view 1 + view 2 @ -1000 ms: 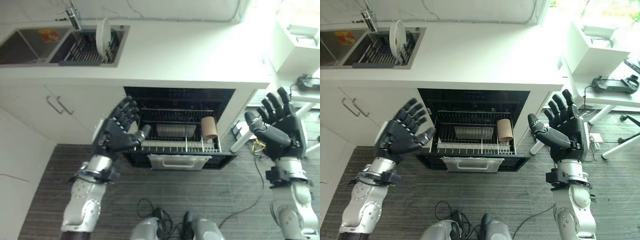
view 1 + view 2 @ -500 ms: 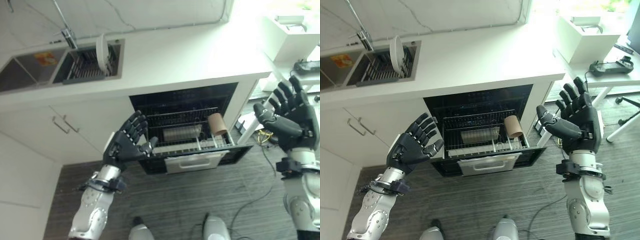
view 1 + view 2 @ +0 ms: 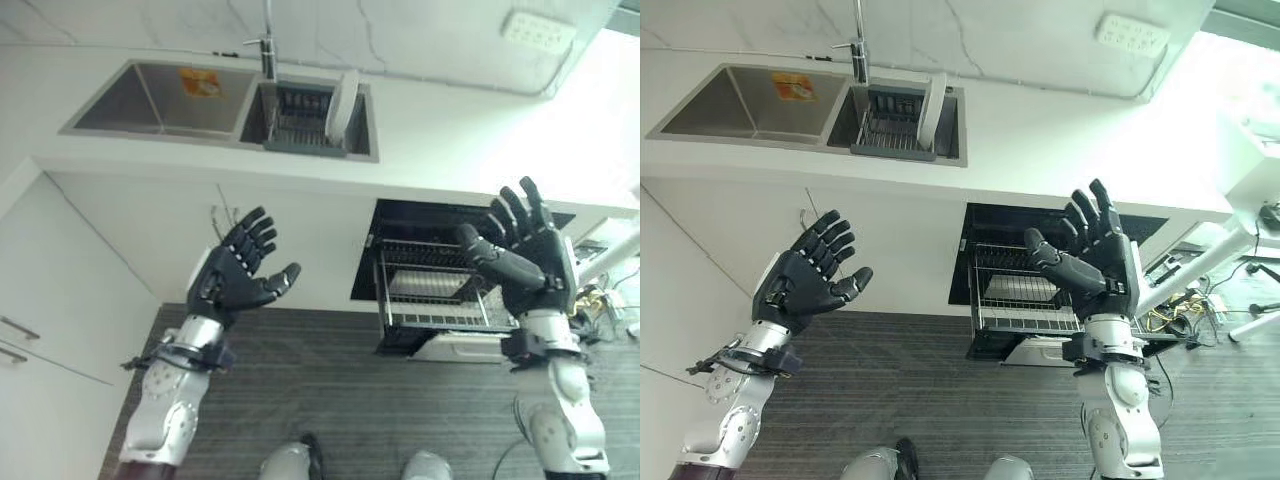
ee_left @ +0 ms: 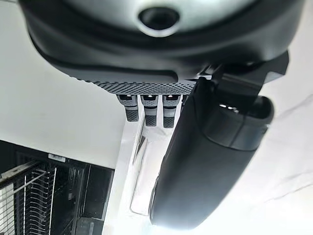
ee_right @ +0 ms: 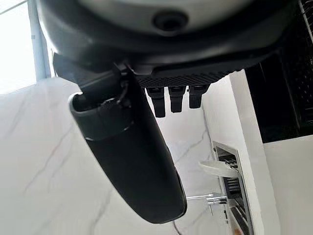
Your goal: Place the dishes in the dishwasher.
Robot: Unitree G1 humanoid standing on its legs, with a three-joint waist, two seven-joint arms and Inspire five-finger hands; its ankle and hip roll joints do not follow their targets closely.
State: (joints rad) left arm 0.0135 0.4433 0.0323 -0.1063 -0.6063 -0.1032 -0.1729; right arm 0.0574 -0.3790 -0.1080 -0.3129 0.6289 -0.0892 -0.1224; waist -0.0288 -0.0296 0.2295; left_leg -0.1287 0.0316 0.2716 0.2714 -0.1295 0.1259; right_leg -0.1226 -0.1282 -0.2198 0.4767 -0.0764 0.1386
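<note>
A white plate (image 3: 340, 104) stands on edge in the drying rack (image 3: 296, 116) inside the right basin of the sink. The dishwasher (image 3: 440, 290) below the counter is open, with its wire rack (image 3: 1025, 300) pulled out and a metal tray lying in it. My left hand (image 3: 235, 276) is held up open in front of the white cabinet doors, holding nothing. My right hand (image 3: 520, 255) is raised open in front of the dishwasher, also holding nothing. Both hands are well below and apart from the plate.
A tap (image 3: 265, 50) rises behind the sink, and the left basin (image 3: 155, 98) has an orange label (image 3: 202, 82). The white counter (image 3: 450, 130) runs right over the dishwasher. A white table leg (image 3: 1200, 262) and cables stand at the right. Dark wood floor (image 3: 330, 390) lies in front.
The camera has swung left, so the sink is now near centre and the dishwasher at the right. Both hands stay raised and open.
</note>
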